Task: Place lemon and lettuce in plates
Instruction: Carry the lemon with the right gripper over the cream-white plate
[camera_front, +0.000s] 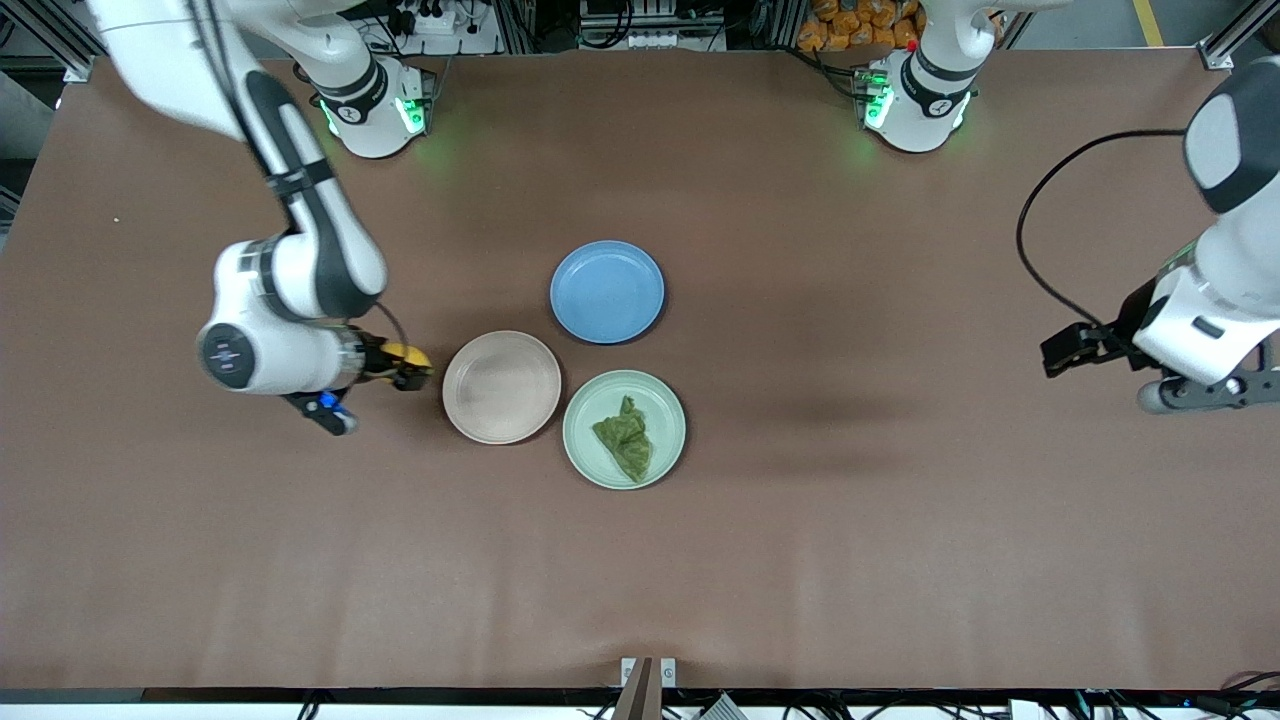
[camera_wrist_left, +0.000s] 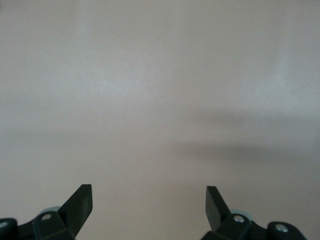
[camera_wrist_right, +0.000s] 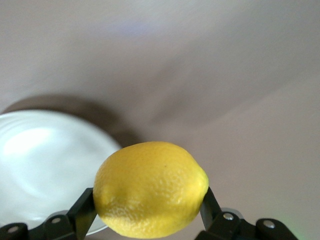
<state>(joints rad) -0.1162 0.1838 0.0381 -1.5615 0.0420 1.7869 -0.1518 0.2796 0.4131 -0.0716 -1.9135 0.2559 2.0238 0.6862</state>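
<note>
nearest the front camera, the lettuce (camera_front: 625, 438) lies in the mint green plate (camera_front: 672, 400), mid-desk; the beige-pink plate (camera_front: 501, 387) is close beside it, the blue plate (camera_front: 607, 291) sits farther back. just beside the beige-pink plate's rim, the right gripper (camera_front: 404, 368) clamps the lemon (camera_front: 408, 354). the left gripper (camera_front: 1185, 395) waits at the left arm's desk edge.

left wrist view: left gripper (camera_wrist_left: 149, 197) spread wide, holding nothing, over the bare desk (camera_wrist_left: 160, 90).

right wrist view: right gripper (camera_wrist_right: 148, 205) fingers pinch the lemon (camera_wrist_right: 150, 187) beside a plate's rim (camera_wrist_right: 102, 137).

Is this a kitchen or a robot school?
More likely a robot lab: two arms bolted to a brown table, cables along its edge. The right gripper holds a lemon; lettuce lies on a plate.
</note>
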